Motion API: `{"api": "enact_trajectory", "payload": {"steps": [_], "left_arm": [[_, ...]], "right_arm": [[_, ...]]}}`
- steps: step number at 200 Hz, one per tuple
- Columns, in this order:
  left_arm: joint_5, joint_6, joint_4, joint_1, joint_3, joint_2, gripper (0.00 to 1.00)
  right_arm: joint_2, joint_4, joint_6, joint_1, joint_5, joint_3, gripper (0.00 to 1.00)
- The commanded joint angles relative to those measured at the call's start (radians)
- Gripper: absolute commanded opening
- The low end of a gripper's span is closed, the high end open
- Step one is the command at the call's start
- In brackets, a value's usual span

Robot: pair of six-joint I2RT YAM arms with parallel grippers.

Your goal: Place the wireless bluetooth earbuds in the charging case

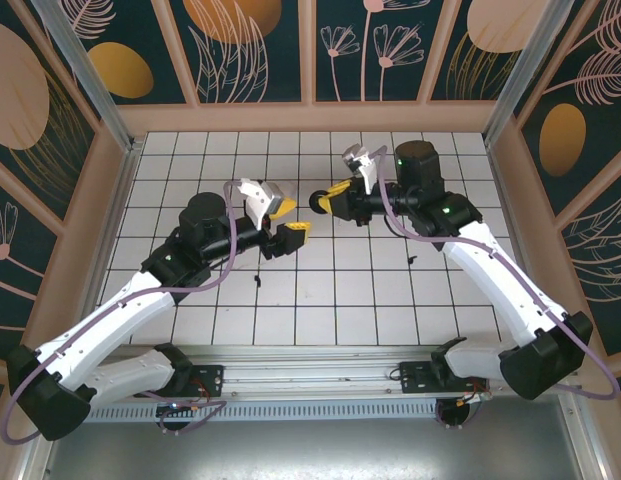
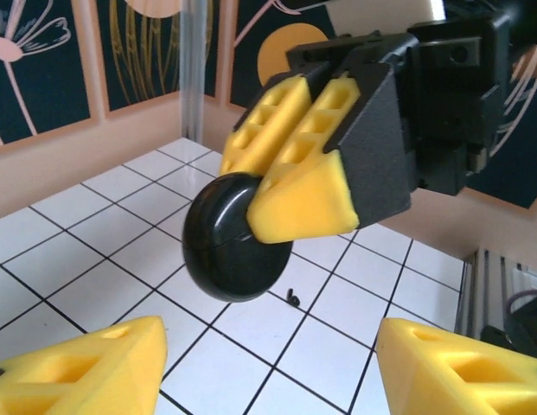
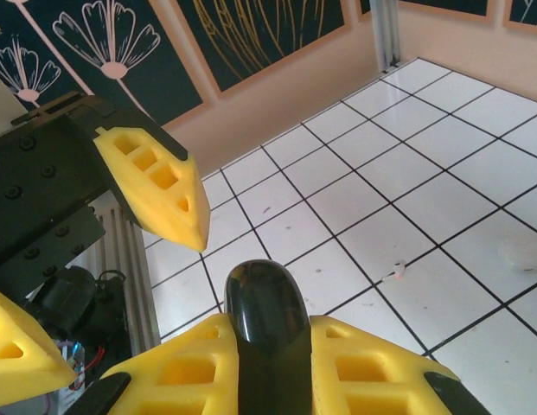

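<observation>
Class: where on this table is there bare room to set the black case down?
Free: the rows along the back wall, and the near-middle tiles by the front rail, bar a black bit. Crowded: mid-table, where the left gripper faces the right gripper holding the black case.

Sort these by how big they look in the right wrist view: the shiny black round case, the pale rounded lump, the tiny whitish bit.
1. The shiny black round case, though nearest the camera.
2. The pale rounded lump.
3. The tiny whitish bit.

Shut round black charging case [image 2: 225,251] held aloft; tiny black earbuds lie on tiles [image 3: 476,156].
</observation>
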Motion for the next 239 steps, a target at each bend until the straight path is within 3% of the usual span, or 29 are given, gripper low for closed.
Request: {"api": "enact_trajectory", "payload": {"steps": [1,68,132,239], "left_arm": [[0.09,-0.048,0.066,0.025,-0.006,0.016,0.61],[0.353,-0.353,0.495,0.126,-0.18,0.051,0.51],[0.436,-0.491,0.776,0.136,-0.212,0.142,0.49],[0.439,-0.51,0.842,0.135,-0.195,0.198,0.38]], "right_arm": [[-0.015,0.036,-0.06,0.007,-0.063,0.019,0.07],[-0.033,0.104,-0.003,0.005,-0.134,-0.024,0.06],[-0.054,0.173,0.065,0.008,-0.186,-0.046,0.06],[-0.045,0.205,0.101,0.022,-0.199,-0.056,0.06]]}}
